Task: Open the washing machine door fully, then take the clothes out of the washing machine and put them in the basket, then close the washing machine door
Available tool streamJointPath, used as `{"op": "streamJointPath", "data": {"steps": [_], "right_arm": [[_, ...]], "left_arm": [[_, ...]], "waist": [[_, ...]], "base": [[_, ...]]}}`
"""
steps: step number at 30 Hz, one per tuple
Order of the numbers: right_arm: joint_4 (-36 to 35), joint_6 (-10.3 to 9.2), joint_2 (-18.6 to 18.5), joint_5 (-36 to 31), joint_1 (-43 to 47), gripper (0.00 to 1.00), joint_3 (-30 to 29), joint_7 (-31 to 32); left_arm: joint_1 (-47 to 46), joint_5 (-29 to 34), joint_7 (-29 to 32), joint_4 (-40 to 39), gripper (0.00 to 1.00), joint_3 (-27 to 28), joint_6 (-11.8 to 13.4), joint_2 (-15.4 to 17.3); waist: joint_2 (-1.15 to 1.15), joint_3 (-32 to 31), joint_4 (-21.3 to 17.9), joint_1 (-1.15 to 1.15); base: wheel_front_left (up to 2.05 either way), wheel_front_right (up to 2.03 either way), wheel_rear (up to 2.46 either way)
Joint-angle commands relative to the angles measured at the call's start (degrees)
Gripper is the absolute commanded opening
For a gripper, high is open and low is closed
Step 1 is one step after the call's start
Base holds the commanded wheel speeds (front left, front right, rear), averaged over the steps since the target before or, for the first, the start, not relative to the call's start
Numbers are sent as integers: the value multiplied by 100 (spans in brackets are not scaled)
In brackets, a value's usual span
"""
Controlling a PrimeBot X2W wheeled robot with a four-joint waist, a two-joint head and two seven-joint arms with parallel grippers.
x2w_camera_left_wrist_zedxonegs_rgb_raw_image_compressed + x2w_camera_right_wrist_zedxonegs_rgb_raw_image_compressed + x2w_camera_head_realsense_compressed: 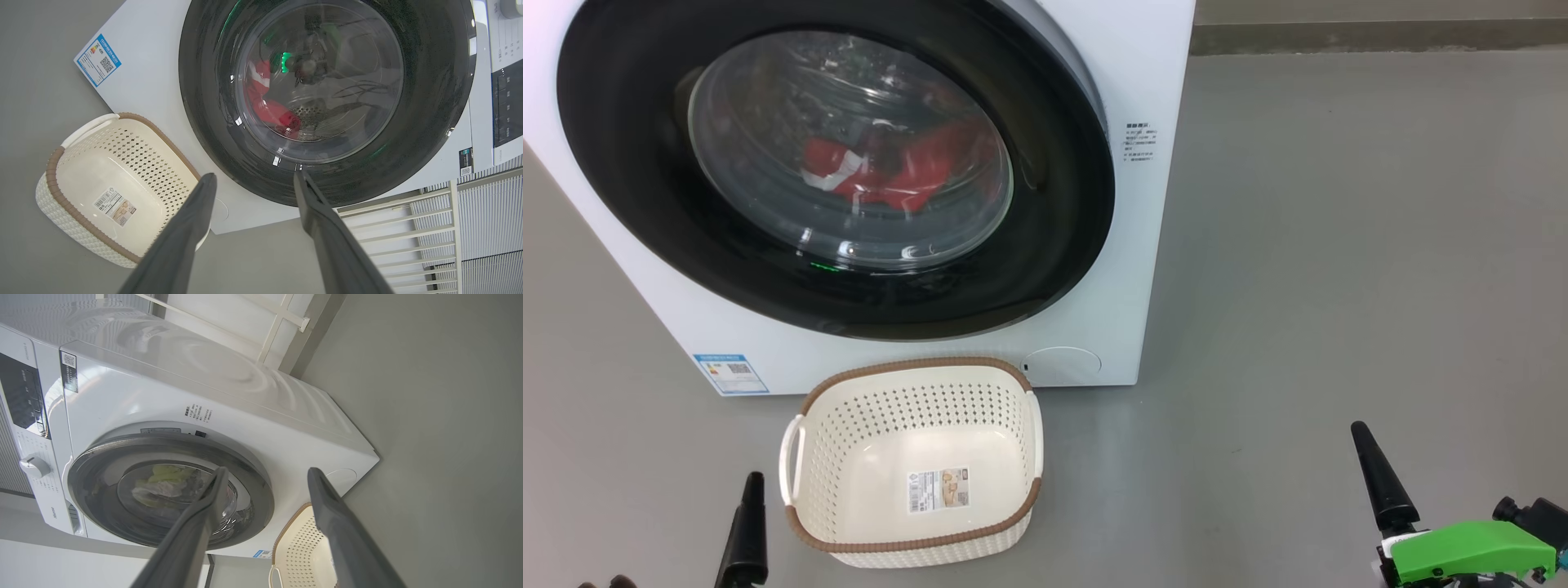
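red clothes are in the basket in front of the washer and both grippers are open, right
No. The head view shows the clothes inside the washing machine, behind its door, not in the basket in front of it. Left gripper and right gripper are open.

Grey floor (1298, 245) bears the washing machine (1086, 269) and basket (915, 457)

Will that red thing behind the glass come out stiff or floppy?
Probably floppy: the garment lies crumpled in folds. Likely light, as it looks like thin cloth. It may dangle and drag when lifted.
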Motion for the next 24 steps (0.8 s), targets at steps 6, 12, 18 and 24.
{"op": "streamJointPath", "data": {"steps": [6,12,18,24], "right_arm": [[-178,-2,-154,-551,-74,100,125,-165],[-153,-2,-189,-866,-61,100,170,-249],[-169,-2,-244,-1339,-49,100,228,-366],[-197,-3,-291,-1780,-25,100,277,-467]], "left_arm": [[-51,669,-150,-258,100,4,-8,82],[-25,1120,-235,-303,100,-50,42,87],[-4,1680,-354,-385,100,-135,86,97],[31,2129,-456,-450,100,-189,104,107]], "waist": [[0,-11,20,0],[0,-15,38,0],[0,-12,67,0],[0,-27,91,0]], "base": [[0,0,0],[0,0,0],[0,0,0],[0,0,0]]}}
